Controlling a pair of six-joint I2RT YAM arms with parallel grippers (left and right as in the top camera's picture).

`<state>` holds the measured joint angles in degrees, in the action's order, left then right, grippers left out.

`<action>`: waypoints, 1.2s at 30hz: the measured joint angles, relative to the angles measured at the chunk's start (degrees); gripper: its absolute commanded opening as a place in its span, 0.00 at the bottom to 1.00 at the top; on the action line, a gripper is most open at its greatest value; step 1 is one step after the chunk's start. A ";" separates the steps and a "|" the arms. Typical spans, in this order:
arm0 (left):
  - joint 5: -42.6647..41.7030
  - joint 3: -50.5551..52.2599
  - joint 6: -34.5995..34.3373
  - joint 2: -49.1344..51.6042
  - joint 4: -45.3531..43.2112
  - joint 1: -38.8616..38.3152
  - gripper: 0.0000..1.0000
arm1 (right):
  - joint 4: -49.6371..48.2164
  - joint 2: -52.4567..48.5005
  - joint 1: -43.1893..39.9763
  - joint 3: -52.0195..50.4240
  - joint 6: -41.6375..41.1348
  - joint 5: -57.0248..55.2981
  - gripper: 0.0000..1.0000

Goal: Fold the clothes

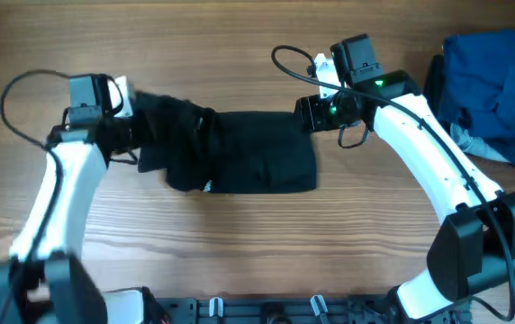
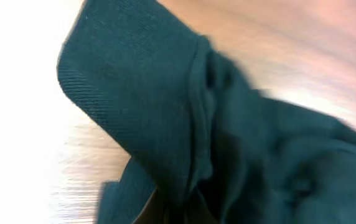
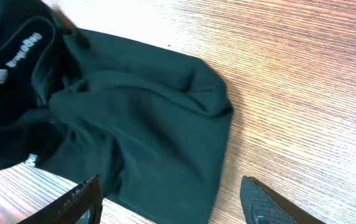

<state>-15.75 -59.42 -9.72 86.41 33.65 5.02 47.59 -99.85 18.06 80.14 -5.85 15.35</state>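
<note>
Clothes [image 1: 248, 153]: black, lying mid-frame on the wooden table [image 1: 239, 247], left part bunched up. Left gripper [image 1: 136, 132] is at the garment's left edge, jaws closed on fabric. Right gripper [image 1: 304, 112] is at the garment's upper right corner, jaws wide apart, holding nothing.

Wood-grain table [image 1: 257, 234]: blk garment [image 1: 257, 162] lying ctr (left end bunched up); blue clothes [image 1: 496, 81] heaped far-right corner.

The right pincer [image 3: 168, 190] hangs spread above the rumpled black garment [image 3: 134, 118] on the wooden table [image 3: 302, 81].
</note>
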 measured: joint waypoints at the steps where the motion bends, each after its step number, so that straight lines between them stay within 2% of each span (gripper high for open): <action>1: -0.02 0.00 0.00 -2.10 -0.11 -1.51 0.04 | 0.02 0.00 0.00 0.00 -0.11 0.00 0.70; 6: -0.22 0.00 -0.04 -5.92 -2.93 -12.81 0.04 | 0.66 0.00 -0.15 0.00 -0.94 0.02 0.67; 8: -0.20 0.00 -0.39 -4.94 -5.11 -17.33 0.04 | 0.90 0.00 -0.52 0.00 -1.49 0.02 0.65; 13: 0.00 0.00 -0.96 0.37 -14.29 -26.29 0.04 | 3.89 0.15 -7.37 3.61 -2.23 0.72 0.66; 17: 0.09 0.00 -2.64 4.57 -20.57 -30.73 0.04 | 4.13 2.93 -13.88 6.16 -2.47 1.51 0.71; 22: 0.42 0.02 -4.33 6.54 -26.23 -34.36 0.04 | 5.33 8.57 -21.38 7.28 -2.69 1.81 0.71; 25: 0.46 0.02 -4.79 7.17 -29.88 -36.44 0.04 | 6.40 8.68 -22.62 7.34 -2.67 1.84 0.70; 26: 0.46 0.02 -4.83 7.43 -30.80 -36.89 0.38 | 6.40 8.70 -22.62 7.34 -2.62 2.08 0.70; 27: 0.44 0.02 -5.05 8.70 -32.74 -38.56 0.80 | 6.43 8.68 -22.62 7.34 -2.62 2.21 0.71; 28: 0.55 0.02 -5.20 9.11 -33.07 -39.34 1.00 | 6.36 8.68 -22.62 7.34 -2.62 2.21 0.70; 33: 0.59 0.02 -6.10 9.75 -33.77 -42.36 1.00 | 5.97 8.68 -22.62 7.34 -2.62 2.23 0.71; 36: 0.50 -0.07 -9.35 9.75 -34.12 -41.27 1.00 | 5.97 8.68 -22.62 7.34 -2.62 2.23 0.71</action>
<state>-15.25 -59.48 -19.07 96.16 -0.47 -36.25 53.56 -91.18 -4.56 87.48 -8.47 17.58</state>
